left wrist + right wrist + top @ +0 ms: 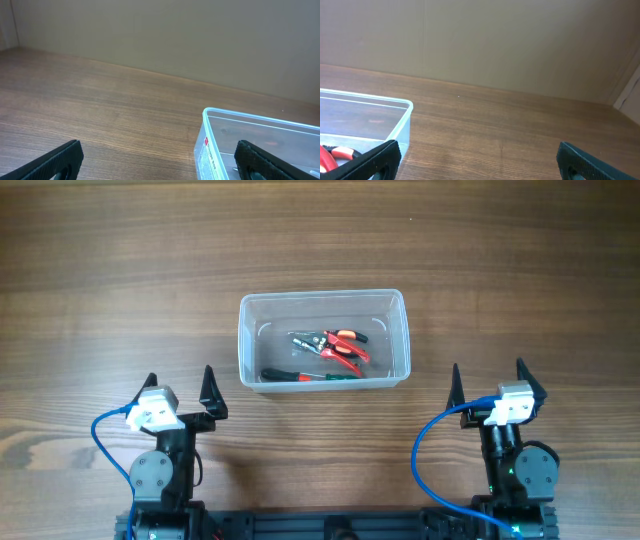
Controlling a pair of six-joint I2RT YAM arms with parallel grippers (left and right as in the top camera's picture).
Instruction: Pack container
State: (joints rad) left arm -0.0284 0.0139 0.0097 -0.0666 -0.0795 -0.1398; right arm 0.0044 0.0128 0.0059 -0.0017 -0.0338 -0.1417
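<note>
At the near edge of the wooden table [90,270], the two arms sit side by side at their bases. The left gripper [180,375] stands with its jaws spread wide and nothing between them. The right gripper [488,366] is the same, fingers far apart and empty. Neither touches anything, and each points away from the base towards the far side of the table. Just beyond them, between the two and roughly centred, the container [243,340] rests flat on the table, upright, with its long side facing the arms. It lies a little nearer the left gripper's inner finger than the right one's. Inside it, towards the middle, lie red-handled pliers [345,345]. A slim tool [300,376] marked in red and green lies along the near wall, seemingly a screwdriver. Beyond the container the wood grain runs on to a plain beige wall [520,40], seen in both wrist views.
</note>
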